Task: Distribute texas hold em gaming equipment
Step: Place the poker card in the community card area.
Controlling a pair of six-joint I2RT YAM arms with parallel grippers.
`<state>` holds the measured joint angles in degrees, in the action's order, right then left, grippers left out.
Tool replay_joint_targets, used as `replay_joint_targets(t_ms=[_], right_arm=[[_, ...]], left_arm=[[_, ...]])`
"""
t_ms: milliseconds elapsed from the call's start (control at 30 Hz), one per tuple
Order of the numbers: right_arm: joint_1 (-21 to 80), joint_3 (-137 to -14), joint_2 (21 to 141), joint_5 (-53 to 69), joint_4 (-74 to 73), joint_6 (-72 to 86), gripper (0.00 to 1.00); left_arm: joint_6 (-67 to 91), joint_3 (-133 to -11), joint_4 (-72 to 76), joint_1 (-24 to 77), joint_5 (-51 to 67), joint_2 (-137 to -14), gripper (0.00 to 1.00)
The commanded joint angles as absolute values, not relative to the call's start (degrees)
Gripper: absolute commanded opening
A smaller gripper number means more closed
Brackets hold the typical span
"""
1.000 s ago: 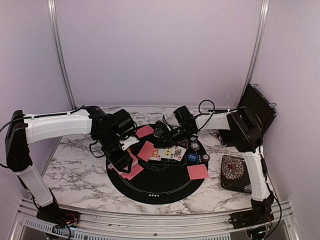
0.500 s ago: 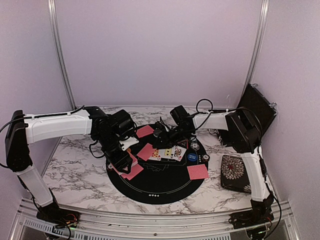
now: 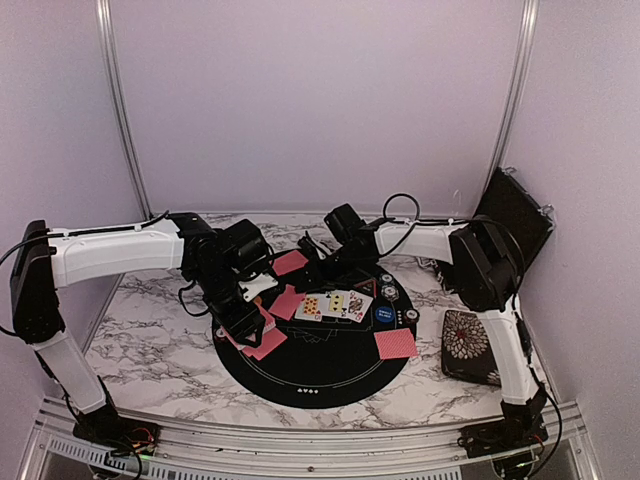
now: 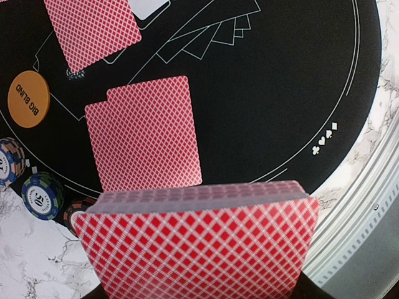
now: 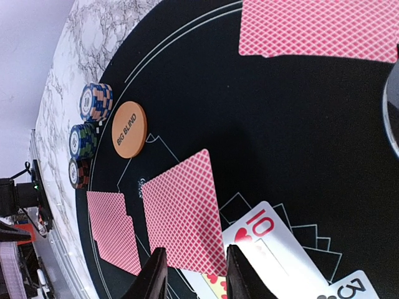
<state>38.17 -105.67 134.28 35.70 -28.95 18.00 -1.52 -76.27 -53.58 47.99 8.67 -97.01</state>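
Top external: left gripper [image 3: 243,316] is hovering at the mat's [image 3: 320,385] left edge. Left wrist: it is clamping the deck [image 4: 199,243] — light, slick cards. Right wrist: right gripper [image 5: 196,265] is hanging narrowly parted over a thin card [image 5: 181,218] near the mat's middle — best lifted by an edge.

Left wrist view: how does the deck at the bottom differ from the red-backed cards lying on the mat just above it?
The deck is a thick stack with its edge showing. The pair looks like two thin cards, slightly offset. The deck is held up in the left gripper, close to the camera and clear of the surface, while the pair lies flat on the black mat. Both show the same red lattice backs.
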Motion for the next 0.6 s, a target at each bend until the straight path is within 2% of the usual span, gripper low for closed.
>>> replay_joint_targets(t_ms=[0,367,567], right_arm=[[39.1,-108.9,135.2,31.1,-31.4,17.1,0.31],[39.5,-108.2,132.8,23.8,-33.6,16.3,0.32],[38.9,-102.5,127.4,26.7,-28.5,19.5,0.33]], left_arm=[[-1.7,-76.2,-53.0,47.9,9.5,-94.9,0.55],[-1.6,-76.3,-53.0,47.9,9.6,-95.4,0.55],[-1.6,-76.2,-53.0,47.8,9.6,-95.2,0.55]])
